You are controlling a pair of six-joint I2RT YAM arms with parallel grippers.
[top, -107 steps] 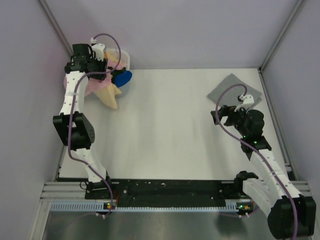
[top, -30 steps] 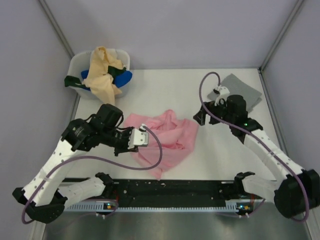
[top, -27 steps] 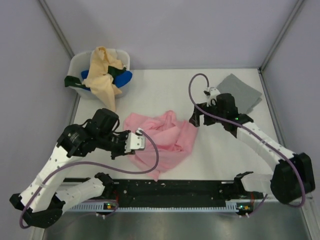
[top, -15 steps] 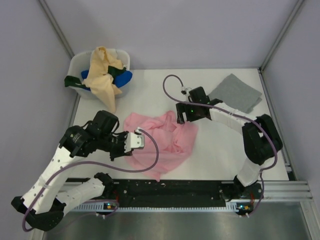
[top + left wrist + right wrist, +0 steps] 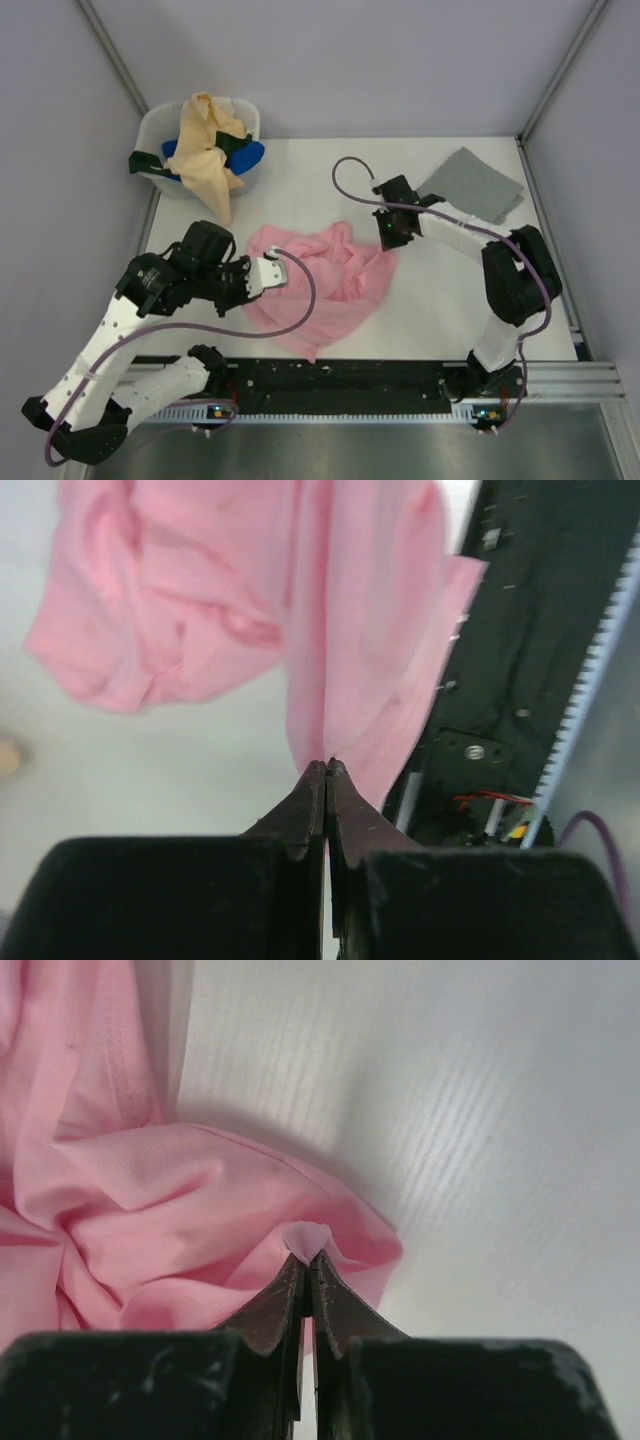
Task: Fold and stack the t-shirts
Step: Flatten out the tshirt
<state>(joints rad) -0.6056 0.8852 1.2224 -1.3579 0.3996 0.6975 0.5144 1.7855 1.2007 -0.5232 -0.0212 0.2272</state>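
A crumpled light pink t-shirt [image 5: 330,275] lies in the middle of the table. My left gripper [image 5: 272,272] is shut on its left edge, and in the left wrist view the cloth [image 5: 340,650] hangs from the pinched tips [image 5: 327,770]. At the shirt's upper right edge my right gripper [image 5: 385,240] is shut on a small pinched fold of pink cloth [image 5: 308,1237]. A folded grey t-shirt [image 5: 472,185] lies flat at the back right. Pale yellow [image 5: 208,150], blue [image 5: 250,155] and dark green [image 5: 143,160] t-shirts spill out of the tub.
A white plastic tub [image 5: 158,125] stands in the back left corner. A black rail [image 5: 340,385] with the arm bases runs along the near edge. Frame posts and pale walls bound the left and right sides.
The right arm swung in from beside the grey shirt to the pink shirt's upper right edge and its jaws shut on the cloth. The left gripper shut on the pink shirt and moved from the tub to over the table.
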